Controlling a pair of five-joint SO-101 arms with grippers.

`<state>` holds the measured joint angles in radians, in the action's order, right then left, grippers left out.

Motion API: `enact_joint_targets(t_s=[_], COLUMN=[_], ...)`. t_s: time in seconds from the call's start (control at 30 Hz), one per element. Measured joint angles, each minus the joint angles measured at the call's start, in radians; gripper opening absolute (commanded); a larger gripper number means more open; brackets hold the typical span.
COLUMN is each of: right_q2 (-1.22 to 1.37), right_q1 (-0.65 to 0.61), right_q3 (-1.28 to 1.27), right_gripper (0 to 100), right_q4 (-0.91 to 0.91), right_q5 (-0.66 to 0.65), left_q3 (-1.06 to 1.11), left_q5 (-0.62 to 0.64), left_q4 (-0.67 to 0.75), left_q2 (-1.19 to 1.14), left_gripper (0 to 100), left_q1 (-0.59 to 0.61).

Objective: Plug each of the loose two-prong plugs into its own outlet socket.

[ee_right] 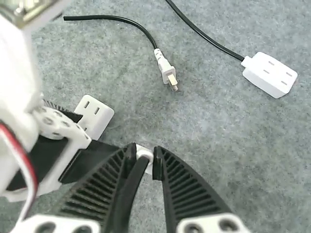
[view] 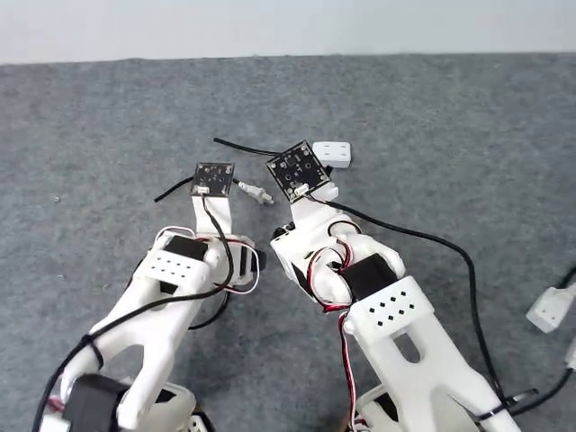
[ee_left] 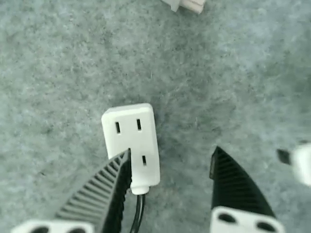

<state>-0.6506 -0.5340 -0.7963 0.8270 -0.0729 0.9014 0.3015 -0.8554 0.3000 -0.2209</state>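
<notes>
1. Judgement: the loose plug (ee_right: 166, 73) is light, with a hard, slick body and two thin prongs that could bend. Its cord is springy enough to twist it. Grip across the flat sides of the body behind the prongs, not on the cord.
2. The near socket block (ee_left: 131, 143) also looks light and would likely slide on the grey mat (view: 99, 117) under insertion force, so it needs bracing.
3. Looks: both are white with black cords. The block is a rounded rectangle with slot pairs facing up. The plug is small with brass-coloured prongs.
4. The left gripper (ee_left: 171, 152) is spread over the block's cord end, with one finger at the block's edge.
5. The right gripper (ee_right: 144, 148) is pinched on a small white piece with a black cord, probably a held plug (ee_right: 144, 153). Its prongs are hidden. It sits just beside the block's cord end.
6. The loose plug lies on the mat near the block, beyond its slotted end.
7. A far socket block (ee_right: 269, 74) lies well apart from it.
</notes>
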Motion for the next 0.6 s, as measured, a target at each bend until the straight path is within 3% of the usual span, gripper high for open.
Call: enact_joint_targets(t_s=[0.3, 0.43, 0.6], right_q2=[0.000, 0.000, 0.011], right_q1=[-0.002, -0.006, -0.077], right_q3=[0.000, -0.040, -0.097], right_gripper=[0.9, 0.9, 0.9], right_q4=[0.000, -0.072, -0.221], right_q5=[0.072, 0.196, 0.301], left_q3=[0.163, 0.253, 0.261], left_q5=[-0.055, -0.060, -0.083], left_q4=[-0.044, -0.066, -0.118], left_q2=[0.428, 0.647, 0.687], left_gripper=[26, 26, 26], left_q1=[0.025, 0.160, 0.333])
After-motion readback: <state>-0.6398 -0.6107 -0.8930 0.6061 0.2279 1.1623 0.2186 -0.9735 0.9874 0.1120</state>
